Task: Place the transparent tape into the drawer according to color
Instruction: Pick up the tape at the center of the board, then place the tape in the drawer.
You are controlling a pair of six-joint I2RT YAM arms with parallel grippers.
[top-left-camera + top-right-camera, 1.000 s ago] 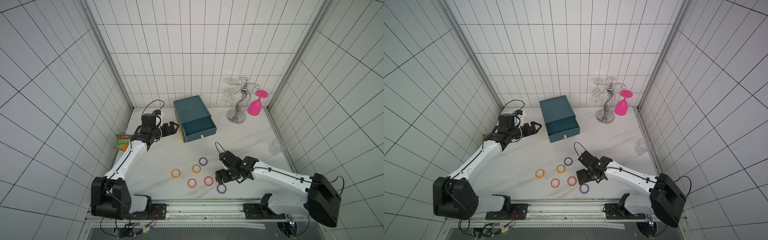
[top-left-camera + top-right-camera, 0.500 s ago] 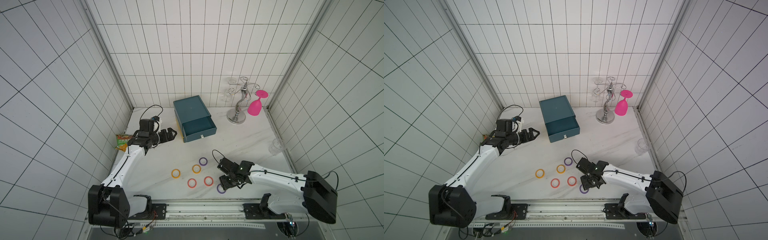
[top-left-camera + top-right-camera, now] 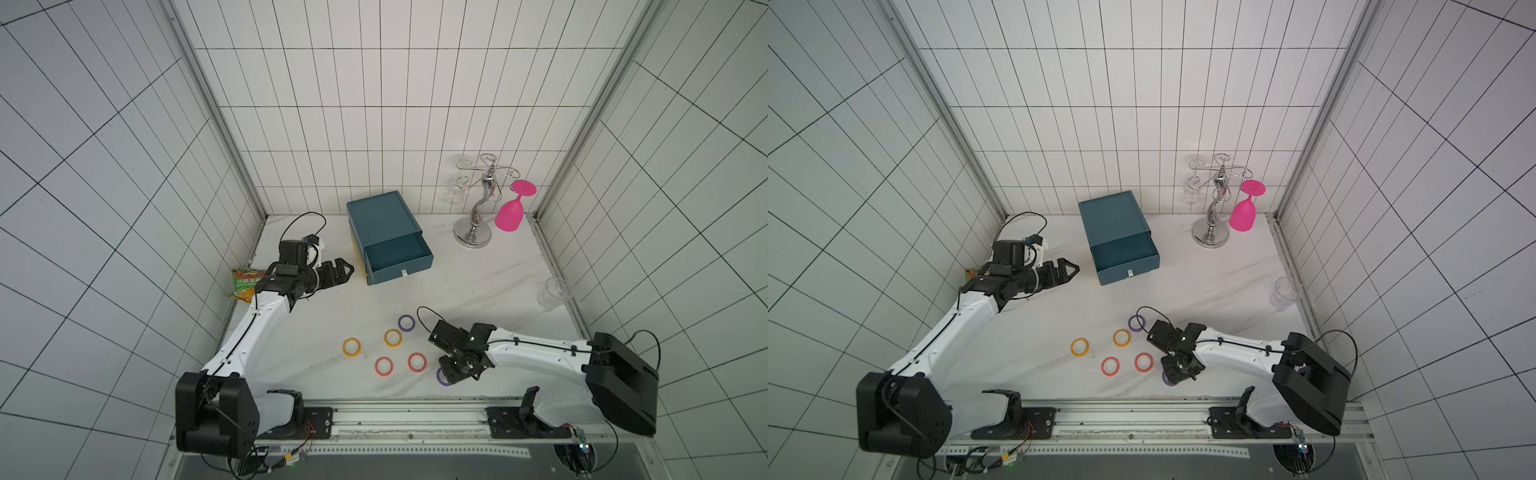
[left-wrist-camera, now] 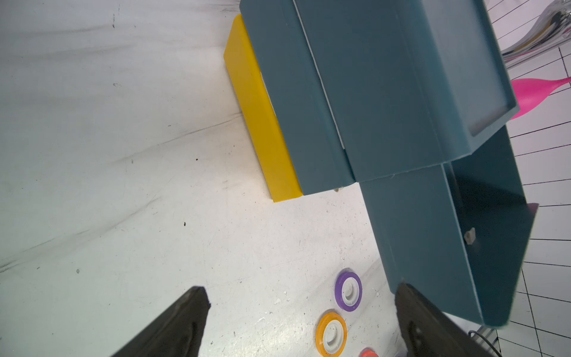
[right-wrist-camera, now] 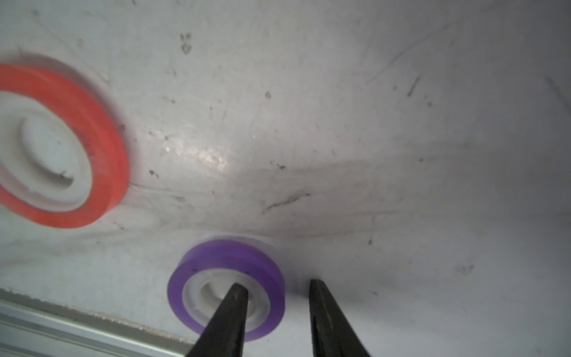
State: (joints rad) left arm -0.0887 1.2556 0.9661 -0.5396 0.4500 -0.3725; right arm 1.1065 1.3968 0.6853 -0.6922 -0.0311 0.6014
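Tape rolls (image 3: 1110,365) are lying flat in a loose cluster at about 6 o'clock on the white desk (image 3: 478,286). All six are sitting outside the teal chest (image 3: 380,214), which is standing well apart at 12 o'clock. One drawer (image 3: 397,254) of the chest is standing pulled out toward the cluster. A purple roll (image 3: 406,323) is lying at the cluster's 12 o'clock. The orange rolls (image 3: 392,338) are sitting toward its 10 o'clock, and the red rolls (image 3: 417,362) are sitting nearer the front edge. The second purple roll (image 5: 228,256) is lying just at 3 o'clock of the red pair, and in both top views the right tool (image 5: 275,287) is covering most of it. In the right wrist view that tool is standing narrowly parted. One fingertip (image 5: 238,296) is dipping into the roll's pale core while the other is standing just outside the roll's wall. A sliver of desk is showing between that outer tip and the roll, so the tool is not pinching it. The left tool (image 3: 343,270) is hovering at 9 o'clock of the chest with its jaws spread wide, holding nothing.
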